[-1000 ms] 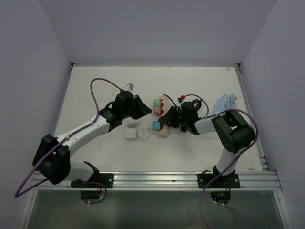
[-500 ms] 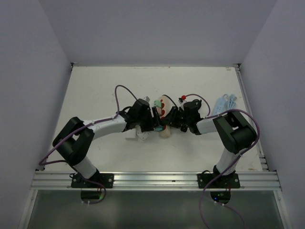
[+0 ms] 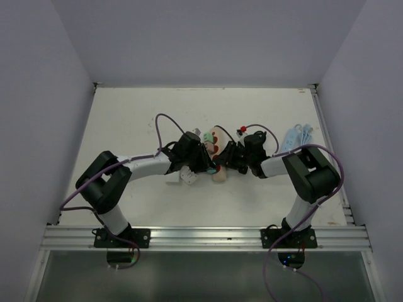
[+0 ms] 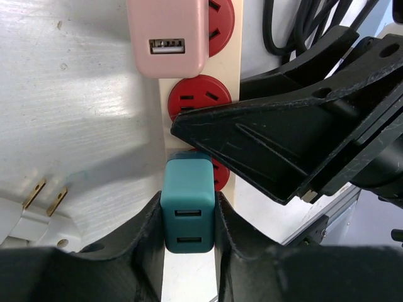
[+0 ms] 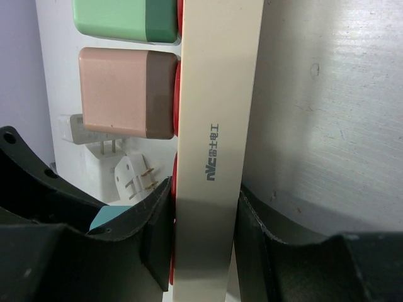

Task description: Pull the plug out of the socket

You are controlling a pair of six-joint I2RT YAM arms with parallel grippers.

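A cream power strip (image 4: 165, 94) with red sockets (image 4: 200, 97) lies mid-table; it also shows in the top view (image 3: 218, 174). A teal two-port USB plug (image 4: 187, 204) sits in its near socket. My left gripper (image 4: 187, 217) is shut on the teal plug, one finger (image 4: 146, 242) on each side. My right gripper (image 5: 204, 242) is shut across the strip's body (image 5: 217, 94) and shows in the left wrist view (image 4: 283, 138) just beyond the plug. A pink plug (image 4: 169, 34) and a green plug (image 5: 123, 19) sit in farther sockets.
Two loose white plugs (image 3: 180, 176) lie on the table left of the strip, close under my left gripper (image 3: 204, 162). The strip's black cord (image 3: 221, 129) coils to its right. A blue bundle (image 3: 296, 138) lies at the right. Tall pale walls border left and right.
My left arm came down to the teal plug and closed on it. The right gripper stayed shut on the strip.
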